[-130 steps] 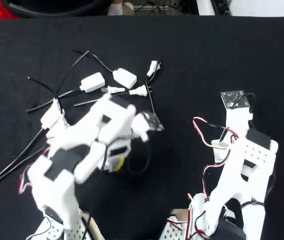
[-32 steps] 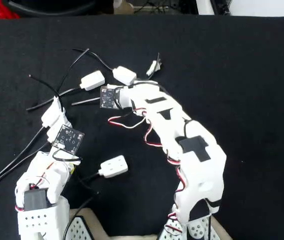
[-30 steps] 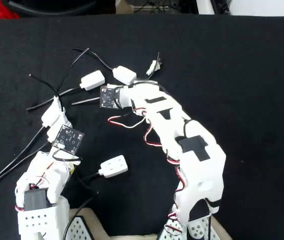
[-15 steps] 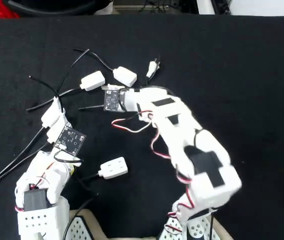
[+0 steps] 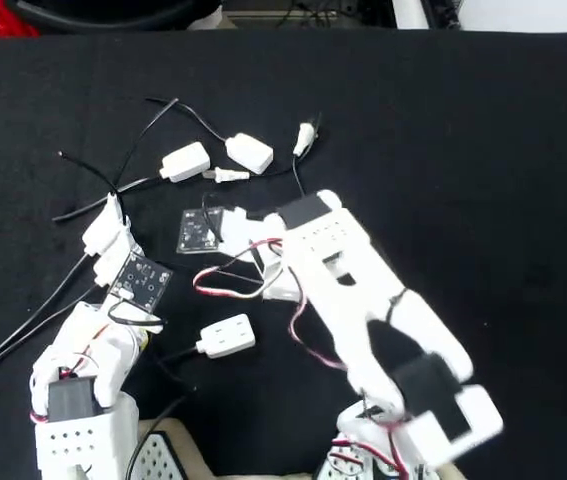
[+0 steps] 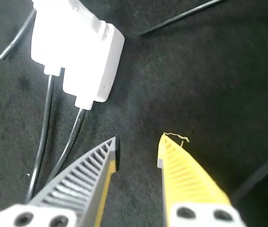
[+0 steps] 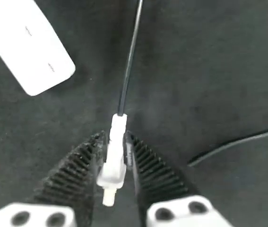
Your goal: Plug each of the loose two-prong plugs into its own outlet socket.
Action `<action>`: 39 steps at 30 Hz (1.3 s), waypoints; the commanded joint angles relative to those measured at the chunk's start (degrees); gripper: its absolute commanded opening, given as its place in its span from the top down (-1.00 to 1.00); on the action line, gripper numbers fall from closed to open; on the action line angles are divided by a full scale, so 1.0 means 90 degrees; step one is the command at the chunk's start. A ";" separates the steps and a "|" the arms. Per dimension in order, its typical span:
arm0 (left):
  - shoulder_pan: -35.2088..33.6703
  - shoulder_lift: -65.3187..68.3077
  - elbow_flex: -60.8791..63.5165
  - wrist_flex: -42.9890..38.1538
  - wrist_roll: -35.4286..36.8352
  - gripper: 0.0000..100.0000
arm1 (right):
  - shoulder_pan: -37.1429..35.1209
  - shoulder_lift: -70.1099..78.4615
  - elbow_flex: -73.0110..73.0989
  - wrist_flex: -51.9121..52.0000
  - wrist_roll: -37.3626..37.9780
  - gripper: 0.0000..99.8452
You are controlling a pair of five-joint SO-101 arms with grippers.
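Observation:
My right gripper point(image 7: 113, 139) is shut on a small white two-prong plug point(image 7: 112, 158), whose black cord point(image 7: 129, 61) runs away from it. A white outlet socket point(image 7: 30, 47) lies just beyond it. In the high view the right arm point(image 5: 333, 260) stretches over the table's middle. Two loose plugs point(image 5: 225, 175) point(image 5: 305, 135) lie at the back beside two white sockets point(image 5: 185, 162) point(image 5: 250, 153). Another socket point(image 5: 225, 335) lies near the front. My left gripper point(image 6: 138, 146) is open above the cloth, just short of a joined pair of white blocks point(image 6: 77, 47) with two cords.
The black cloth point(image 5: 483, 180) covers the whole table. Several thin black cords point(image 5: 83, 200) trail across the left side towards the front edge. A further cord point(image 7: 237, 144) lies to one side of the held plug. The left arm's base point(image 5: 73, 400) sits at the front left.
The right arm has pulled back from the plugs at the back towards the table's middle, taking one plug along. The left arm, stretched out 4.3 s ago, has since pulled back to the front left.

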 commanded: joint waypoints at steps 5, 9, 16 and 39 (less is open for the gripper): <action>0.0044 -0.0029 -0.0054 0.0029 -0.0059 0.70 | 0.0215 0.1568 -0.0591 -0.0967 0.0283 0.79; 0.0044 -0.0029 -0.0054 0.0020 -0.0059 0.70 | 0.0527 0.1910 -0.1079 -0.0860 0.0508 0.79; 0.0044 -0.0029 -0.0054 0.0020 -0.0059 0.70 | 0.0694 0.2203 -0.1480 0.0127 0.0918 0.79; 0.0044 -0.0029 -0.0054 0.0010 -0.0059 0.70 | 0.0469 0.3541 -0.3668 0.2276 0.0156 0.98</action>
